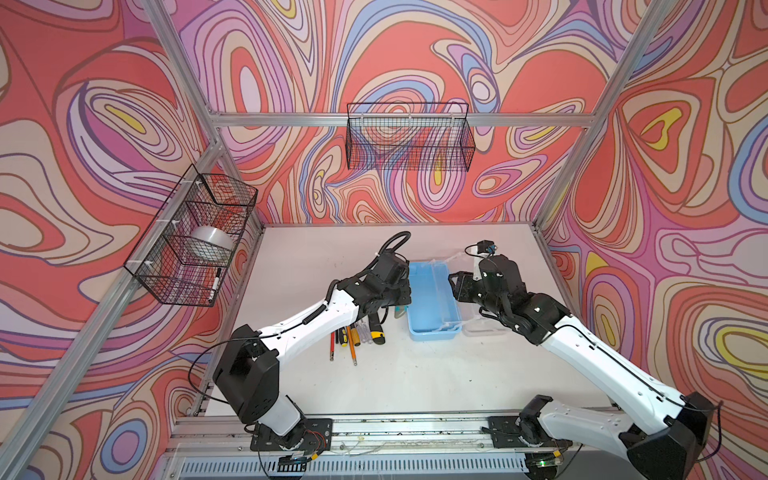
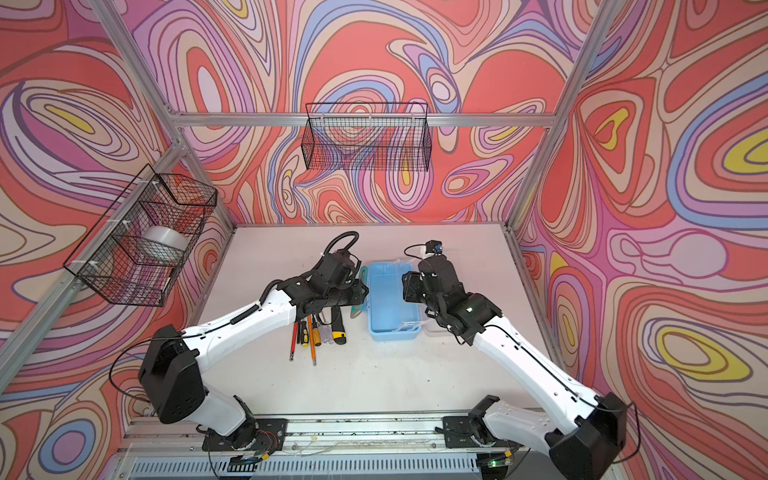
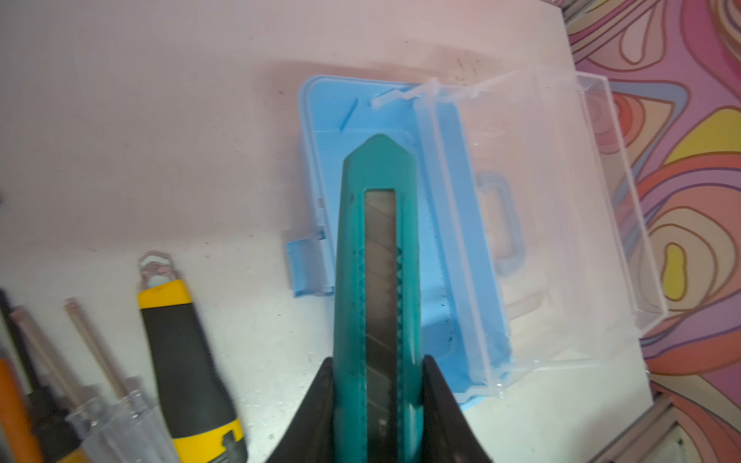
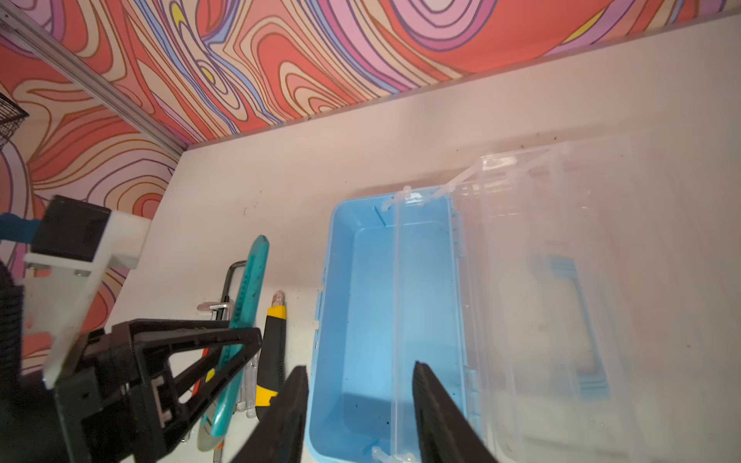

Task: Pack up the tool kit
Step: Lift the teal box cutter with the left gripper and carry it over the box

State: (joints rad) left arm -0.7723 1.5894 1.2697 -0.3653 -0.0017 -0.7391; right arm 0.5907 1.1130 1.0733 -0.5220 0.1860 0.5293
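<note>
Just beside box (image 3: 312,168) rim: teal knife (image 3: 379,256)

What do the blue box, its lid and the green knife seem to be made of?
Blue box: opaque plastic, smooth with a soft sheen, moulded rim. Lid: clear plastic; the table shows through it. Green knife: matte plastic body, probably; the grey segmented strip inside looks like metal.

Screwdrivers (image 1: 353,338) on the table (image 1: 415,374) just left of the box (image 1: 432,307); lid (image 1: 484,329) at its right.
</note>
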